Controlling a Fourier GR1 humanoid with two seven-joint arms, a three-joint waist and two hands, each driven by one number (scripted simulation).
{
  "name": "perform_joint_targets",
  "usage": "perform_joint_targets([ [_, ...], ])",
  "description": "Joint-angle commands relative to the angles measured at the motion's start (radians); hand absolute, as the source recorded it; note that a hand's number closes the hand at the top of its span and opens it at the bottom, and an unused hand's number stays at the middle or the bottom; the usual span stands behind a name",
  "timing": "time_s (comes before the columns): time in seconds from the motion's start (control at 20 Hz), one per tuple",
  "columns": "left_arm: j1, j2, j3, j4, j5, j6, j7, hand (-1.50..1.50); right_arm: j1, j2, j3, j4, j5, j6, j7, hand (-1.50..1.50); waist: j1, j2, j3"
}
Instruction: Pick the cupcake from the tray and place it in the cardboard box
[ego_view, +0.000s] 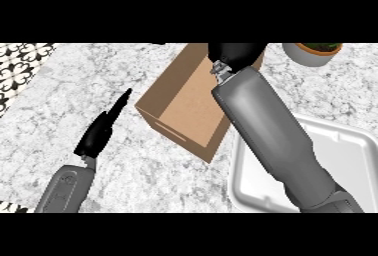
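Overhead, right robot hand (236, 52) above cardboard box (184, 107), grip unclear, cupcake unseen

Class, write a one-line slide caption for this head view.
Right hand reaches over the open cardboard box, forearm crossing the white tray; left hand rests open.

Right hand (235, 52) over the cardboard box (184, 107), its fingers cut off at the top edge; whatever lies beneath those fingers, cupcake included, stays hidden.
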Motion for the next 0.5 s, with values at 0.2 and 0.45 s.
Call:
perform_joint_targets([
  [0.2,0.003,0.024,0.042,0.002,0.022,-0.002,0.002,0.0,-0.082,0.011,-0.01,0.13,-0.118,0.127,0.291,1.5,-0.04,0.002,0.004],
  [0.45,0.013,0.013,0.038,0.011,0.007,0.024,-0.017,0.0,-0.001,0.011,-0.135,0.142,-0.317,0.005,0.291,-1.5,-0.049,0.008,0.007],
])
